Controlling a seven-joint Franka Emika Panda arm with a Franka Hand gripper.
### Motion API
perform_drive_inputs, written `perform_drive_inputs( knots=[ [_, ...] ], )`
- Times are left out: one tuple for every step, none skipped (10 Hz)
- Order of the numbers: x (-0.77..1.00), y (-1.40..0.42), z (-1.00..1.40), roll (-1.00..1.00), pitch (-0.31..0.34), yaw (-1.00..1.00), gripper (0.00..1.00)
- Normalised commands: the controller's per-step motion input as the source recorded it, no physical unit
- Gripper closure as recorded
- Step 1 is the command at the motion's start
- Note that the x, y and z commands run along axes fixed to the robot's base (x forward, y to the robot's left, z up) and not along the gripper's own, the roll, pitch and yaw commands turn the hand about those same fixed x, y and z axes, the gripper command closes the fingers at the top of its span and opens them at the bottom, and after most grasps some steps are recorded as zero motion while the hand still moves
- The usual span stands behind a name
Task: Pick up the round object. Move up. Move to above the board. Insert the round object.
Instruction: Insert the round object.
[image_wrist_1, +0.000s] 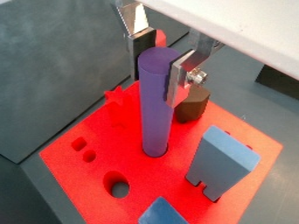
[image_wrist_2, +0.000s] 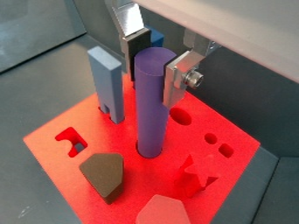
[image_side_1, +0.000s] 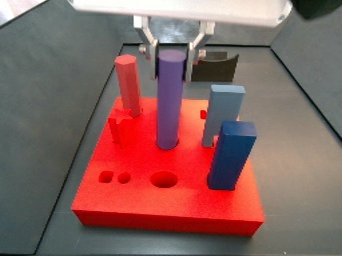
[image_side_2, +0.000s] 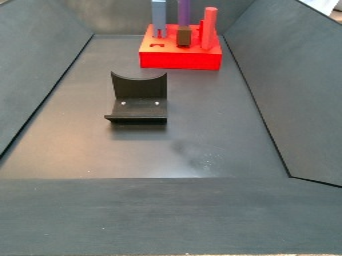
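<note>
The round object (image_wrist_1: 156, 105) is a tall purple cylinder. It stands upright with its foot in a hole near the middle of the red board (image_wrist_1: 117, 127), and shows the same way in the other views (image_wrist_2: 152, 105) (image_side_1: 170, 100). My gripper (image_wrist_1: 160, 72) hangs straight over the board and grips the cylinder's top end, one silver finger on each side (image_wrist_2: 155, 74) (image_side_1: 171, 50). The jaws look shut on it. The board (image_side_2: 181, 58) sits at the far end of the floor in a side view, where the gripper is out of frame.
On the board stand a salmon-red hexagonal post (image_side_1: 127, 80), two blue square blocks (image_side_1: 237, 150) (image_side_1: 223, 110), a dark brown piece (image_wrist_2: 103, 175) and a red star peg (image_wrist_2: 198, 171). An open round hole (image_side_1: 163, 180) lies near the front. The fixture (image_side_2: 138, 97) stands mid-floor.
</note>
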Motion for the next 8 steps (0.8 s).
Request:
perform_drive_inputs(
  knots=[
    [0.0, 0.0, -0.26, 0.0, -0.001, 0.0, 1.0],
    [0.0, -0.01, -0.3, 0.0, -0.031, 0.0, 1.0],
    [0.0, -0.01, -0.33, 0.01, -0.051, 0.0, 1.0],
    [0.0, -0.01, -0.33, 0.01, -0.066, 0.0, 1.0],
    [-0.03, 0.0, -0.32, 0.0, -0.077, 0.0, 1.0],
    [-0.13, 0.0, -0.2, -0.01, -0.087, 0.0, 1.0],
    [0.0, 0.0, 0.0, 0.01, 0.01, 0.0, 1.0],
    [0.0, 0.0, 0.0, 0.0, 0.0, 0.0, 1.0]
  ],
)
